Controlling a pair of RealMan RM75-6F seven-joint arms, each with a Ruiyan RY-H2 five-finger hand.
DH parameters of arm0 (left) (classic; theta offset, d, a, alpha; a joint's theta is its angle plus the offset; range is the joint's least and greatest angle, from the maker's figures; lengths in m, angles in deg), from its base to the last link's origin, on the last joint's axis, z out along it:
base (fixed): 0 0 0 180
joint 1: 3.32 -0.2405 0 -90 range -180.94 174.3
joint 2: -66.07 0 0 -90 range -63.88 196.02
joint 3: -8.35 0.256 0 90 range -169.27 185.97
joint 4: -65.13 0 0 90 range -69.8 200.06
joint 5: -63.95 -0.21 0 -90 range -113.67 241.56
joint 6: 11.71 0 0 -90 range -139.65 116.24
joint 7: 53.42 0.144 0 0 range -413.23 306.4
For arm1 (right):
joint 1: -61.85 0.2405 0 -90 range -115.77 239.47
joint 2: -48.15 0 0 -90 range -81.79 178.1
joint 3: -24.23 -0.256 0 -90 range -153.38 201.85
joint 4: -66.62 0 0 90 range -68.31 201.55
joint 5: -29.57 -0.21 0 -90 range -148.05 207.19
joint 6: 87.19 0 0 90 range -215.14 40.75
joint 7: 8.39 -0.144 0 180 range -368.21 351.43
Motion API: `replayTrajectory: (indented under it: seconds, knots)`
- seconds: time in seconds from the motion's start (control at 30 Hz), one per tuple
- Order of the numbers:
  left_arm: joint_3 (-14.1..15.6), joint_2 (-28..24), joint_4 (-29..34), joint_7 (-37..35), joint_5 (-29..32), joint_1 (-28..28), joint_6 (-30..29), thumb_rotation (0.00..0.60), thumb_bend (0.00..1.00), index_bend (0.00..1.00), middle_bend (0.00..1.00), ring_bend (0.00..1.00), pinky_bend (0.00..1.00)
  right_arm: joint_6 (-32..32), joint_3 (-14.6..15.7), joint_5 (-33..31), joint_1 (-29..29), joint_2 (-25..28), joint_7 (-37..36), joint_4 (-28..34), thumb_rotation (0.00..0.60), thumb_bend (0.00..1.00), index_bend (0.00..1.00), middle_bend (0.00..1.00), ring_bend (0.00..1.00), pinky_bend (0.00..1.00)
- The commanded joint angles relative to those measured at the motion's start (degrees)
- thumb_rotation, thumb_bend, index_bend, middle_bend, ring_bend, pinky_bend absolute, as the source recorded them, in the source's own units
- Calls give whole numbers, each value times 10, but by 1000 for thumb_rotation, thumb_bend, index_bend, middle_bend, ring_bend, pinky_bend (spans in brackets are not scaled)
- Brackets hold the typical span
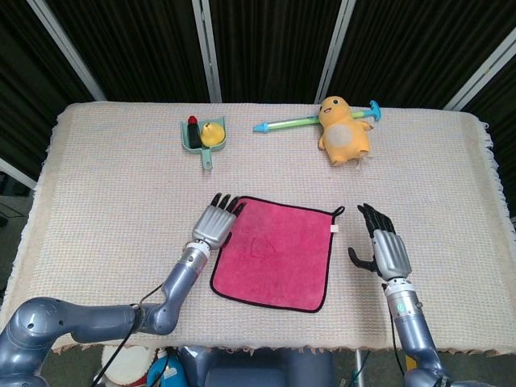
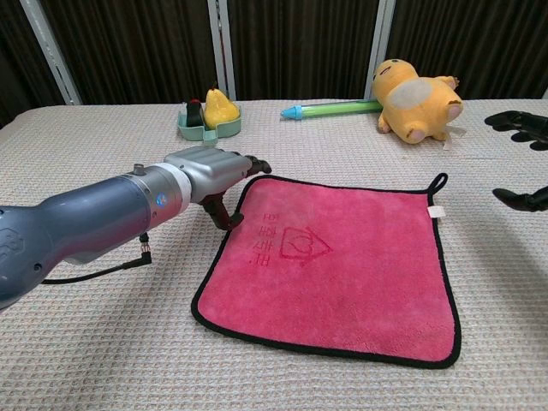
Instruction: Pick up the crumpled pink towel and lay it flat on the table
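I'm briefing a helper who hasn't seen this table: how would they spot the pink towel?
Look at the near middle of the beige-covered table, between the left hand and right hand. The pink towel lies spread flat there, the only square cloth, black-edged with a hanging loop at one corner.

A high head camera looks steeply down on the whole table (image 1: pixel 97 161), while a lower, closer chest camera looks level across it toward the dark curtain (image 2: pixel 291 43); both share the pink towel (image 1: pixel 274 251).

Pink towel (image 1: pixel 274 252) — black-edged, spread flat — lies on the table (image 1: pixel 113 185).
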Motion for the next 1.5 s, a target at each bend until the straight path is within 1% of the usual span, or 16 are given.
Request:
replayTrajectory:
  seconds: [0.03,0.07,0.17,0.27,0.33,0.4,0.5,0.53,0.6,0.7,0.87,0.97,1.1,1.2,1.3,1.5]
  knots:
    - [-10,-22,32,-33,-19,-20,-25,600,258,0,0,0,0,-1,1,7,-3,6,-9,-8,600,415,0,0,0,0]
    - [-10,-28,42,-41,-25,-26,-31,600,244,0,0,0,0,-2,2,11,-4,7,-12,-11,600,415,0,0,0,0]
    - [-7,-65,99,-79,-55,-64,-77,600,202,0,0,0,0,-8,7,28,-11,15,-26,-25,600,415,0,0,0,0]
    - [13,-112,164,-116,-105,-112,-135,600,184,0,0,0,0,-10,13,39,-17,22,-41,-36,600,415,0,0,0,0]
    - [37,-151,209,-146,-152,-154,-186,600,169,0,0,0,0,-16,20,50,-28,33,-58,-40,600,415,0,0,0,0]
    - [60,-182,239,-173,-195,-190,-228,600,160,0,0,0,0,-20,25,59,-35,39,-71,-43,600,415,0,0,0,0]
    - [101,-225,265,-214,-260,-246,-292,600,127,0,0,0,0,-32,40,77,-48,46,-78,-55,600,410,0,0,0,0]
    - [113,-235,266,-220,-273,-261,-308,600,116,0,0,0,0,-36,44,81,-52,46,-78,-59,600,403,0,0,0,0]
    - [148,-259,262,-242,-309,-303,-345,600,103,0,0,0,0,-49,55,94,-63,44,-78,-68,600,384,0,0,0,0]
    - [179,-281,249,-278,-339,-349,-383,600,92,0,0,0,0,-70,70,112,-79,40,-78,-79,600,356,0,0,0,0]
    - [220,-308,208,-337,-379,-417,-427,600,82,0,0,0,0,-126,85,159,-103,35,-55,-101,600,331,0,0,0,0]
    - [234,-313,175,-355,-398,-449,-445,600,82,0,0,0,0,-173,93,195,-119,28,-40,-119,600,327,0,0,0,0]
    - [238,-317,150,-395,-405,-486,-463,600,82,0,0,0,0,-227,99,233,-139,24,-17,-146,600,323,0,0,0,0]
    - [241,-326,122,-404,-414,-505,-471,600,82,0,0,0,0,-247,103,244,-151,29,-2,-158,600,317,0,0,0,0]
    - [238,-331,103,-427,-416,-522,-472,600,82,0,0,0,0,-242,107,243,-156,35,-11,-160,600,315,0,0,0,0]
    - [220,-338,94,-454,-422,-533,-466,600,82,0,0,0,0,-231,112,251,-157,34,-22,-155,600,315,0,0,0,0]
